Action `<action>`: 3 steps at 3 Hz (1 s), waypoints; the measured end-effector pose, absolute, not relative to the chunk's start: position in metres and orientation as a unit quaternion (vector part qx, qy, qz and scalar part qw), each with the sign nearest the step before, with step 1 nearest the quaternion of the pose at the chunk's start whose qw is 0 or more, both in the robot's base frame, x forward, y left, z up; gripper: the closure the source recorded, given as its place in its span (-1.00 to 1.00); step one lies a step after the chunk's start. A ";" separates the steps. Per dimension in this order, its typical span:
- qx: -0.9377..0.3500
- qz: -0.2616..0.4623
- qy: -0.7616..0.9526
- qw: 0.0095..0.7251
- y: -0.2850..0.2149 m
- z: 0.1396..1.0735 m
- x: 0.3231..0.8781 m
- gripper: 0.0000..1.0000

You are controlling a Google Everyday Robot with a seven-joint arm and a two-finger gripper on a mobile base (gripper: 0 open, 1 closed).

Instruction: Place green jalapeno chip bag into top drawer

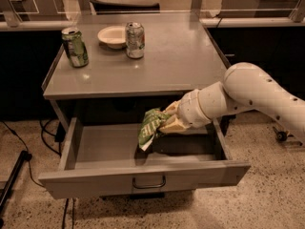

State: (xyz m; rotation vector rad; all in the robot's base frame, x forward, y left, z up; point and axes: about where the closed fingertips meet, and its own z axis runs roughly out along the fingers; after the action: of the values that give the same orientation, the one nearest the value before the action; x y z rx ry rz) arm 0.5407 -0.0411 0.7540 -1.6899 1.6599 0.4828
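While arm point(252, 90) slants down over open top drawer point(95, 181), claw point(167, 123) clamps green jalapeno chip bag point(149, 128), bag hanging inside.

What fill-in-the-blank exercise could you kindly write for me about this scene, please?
1. The top drawer is pulled ____.
2. The gripper, inside the drawer's opening, is ____ on the green jalapeno chip bag.
3. On the table, a green can and a silver can flank a white ____.

Missing words: open; shut; bowl.
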 end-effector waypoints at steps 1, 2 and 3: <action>-0.659 0.180 0.631 0.366 -0.036 0.745 0.547 1.00; -0.661 0.172 0.630 0.370 -0.030 0.730 0.554 1.00; -0.660 0.162 0.640 0.358 -0.027 0.703 0.561 1.00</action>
State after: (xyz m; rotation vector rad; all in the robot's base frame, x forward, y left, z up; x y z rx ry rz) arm 0.5611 -0.0270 0.7031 -1.7036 1.6506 0.4173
